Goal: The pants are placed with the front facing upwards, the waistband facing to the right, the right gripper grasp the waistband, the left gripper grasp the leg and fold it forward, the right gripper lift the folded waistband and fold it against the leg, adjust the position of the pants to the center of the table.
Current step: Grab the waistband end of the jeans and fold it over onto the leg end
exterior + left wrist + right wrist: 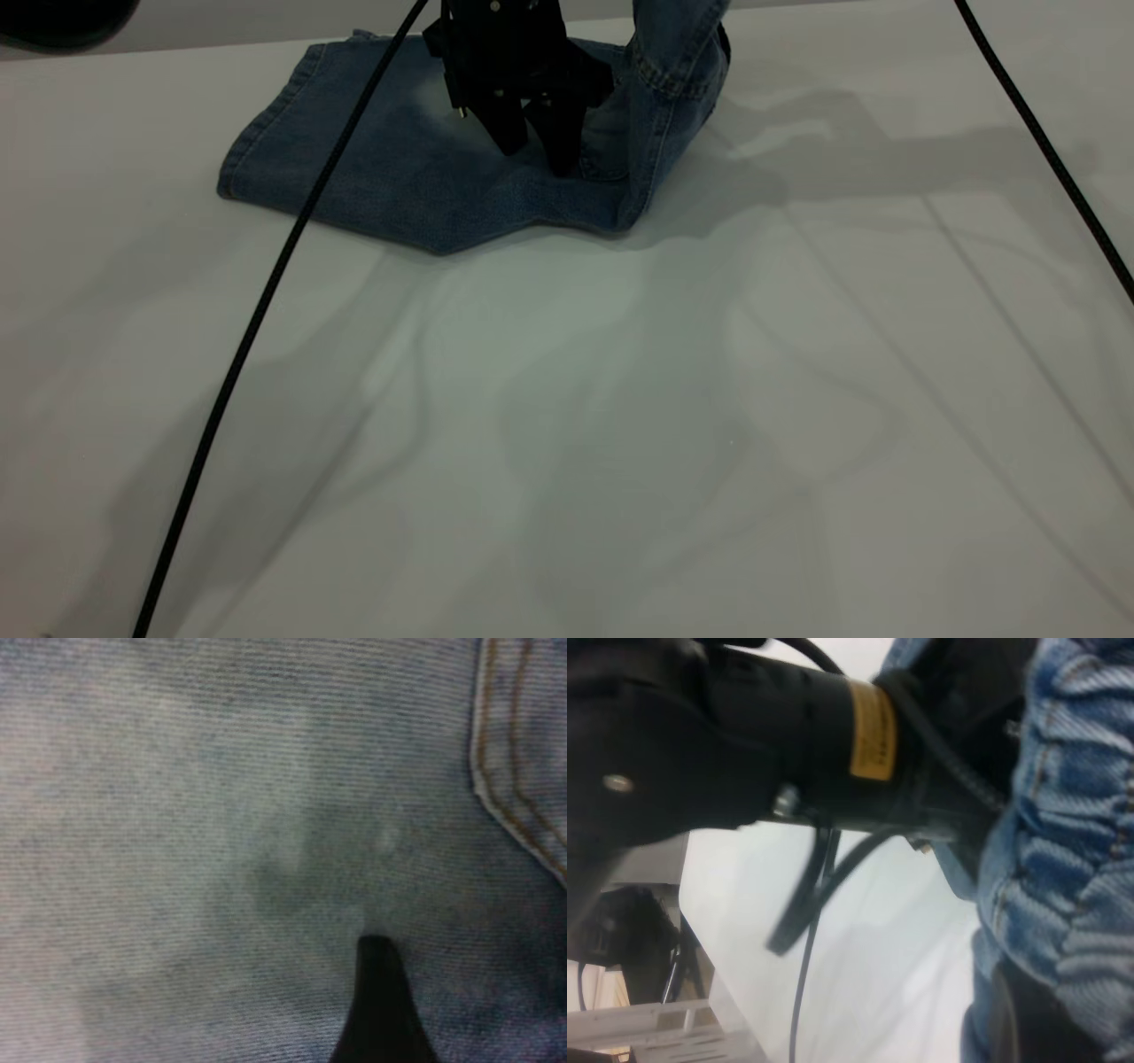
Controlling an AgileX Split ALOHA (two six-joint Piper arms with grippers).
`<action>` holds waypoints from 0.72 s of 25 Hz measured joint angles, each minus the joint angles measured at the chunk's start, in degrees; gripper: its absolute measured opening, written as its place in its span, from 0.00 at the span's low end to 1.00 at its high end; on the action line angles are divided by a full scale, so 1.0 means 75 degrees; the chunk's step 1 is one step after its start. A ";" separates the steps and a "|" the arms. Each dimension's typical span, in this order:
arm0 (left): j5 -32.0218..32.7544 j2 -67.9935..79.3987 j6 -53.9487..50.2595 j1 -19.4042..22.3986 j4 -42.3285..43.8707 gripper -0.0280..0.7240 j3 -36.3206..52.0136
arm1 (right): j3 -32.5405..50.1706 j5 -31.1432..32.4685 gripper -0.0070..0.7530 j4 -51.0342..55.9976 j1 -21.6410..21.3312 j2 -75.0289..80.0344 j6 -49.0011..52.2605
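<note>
The pants (416, 177) lie at the 12 o'clock edge of the white counter (620, 425), folded lengthwise, hem toward 9 o'clock. The left gripper (536, 146) stands upright over the middle of the denim, its two fingers (505, 128) slightly parted with tips down on the cloth, clasping nothing. At about 1 o'clock the waistband (1081, 842) end is lifted off the counter and hangs from above; the right wrist view shows the ruched elastic up close, pinched by the right gripper (1028, 1010), whose dark finger presses against the gathered folds. Two black cables (266, 301) cross the counter.
</note>
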 joint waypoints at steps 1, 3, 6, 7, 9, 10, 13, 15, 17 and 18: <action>0.0070 -0.0029 0.0016 0.0000 0.0000 0.62 -0.0121 | 0.0000 -0.0007 0.11 0.0016 0.0000 0.0000 0.0017; 0.0043 -0.0096 0.0031 0.0000 0.0000 0.62 -0.0447 | 0.0000 -0.0024 0.11 0.0045 0.0000 0.0000 0.0043; 0.0000 -0.0357 0.0034 0.0007 0.0175 0.62 -0.0697 | 0.0000 -0.0069 0.11 0.0046 0.0000 0.0000 0.0053; -0.0020 -0.0443 0.0034 0.0007 0.0315 0.62 -0.0697 | 0.0000 -0.0069 0.11 0.0046 0.0000 0.0000 0.0053; -0.0045 -0.0620 0.0034 0.0007 0.0596 0.62 -0.0697 | 0.0007 -0.0069 0.11 0.0019 0.0013 0.0000 0.0046; -0.0045 -0.0691 0.0026 0.0007 0.0745 0.62 -0.0687 | 0.0007 -0.0069 0.11 0.0000 0.0010 0.0000 0.0046; -0.0046 -0.0850 0.0009 0.0080 0.1013 0.62 -0.0611 | 0.0007 -0.0035 0.11 0.0007 0.0010 0.0000 0.0046; -0.0040 -0.0892 0.0160 0.0210 0.0979 0.62 -0.0601 | 0.0007 -0.0035 0.11 0.0008 0.0010 0.0000 0.0046; -0.0030 -0.0952 0.0464 0.0378 0.1029 0.62 -0.0599 | 0.0007 -0.0035 0.11 0.0009 0.0010 0.0000 0.0046; -0.0045 -0.0968 0.0650 0.0450 0.1020 0.62 -0.0599 | 0.0007 -0.0027 0.11 0.0009 0.0010 0.0000 0.0046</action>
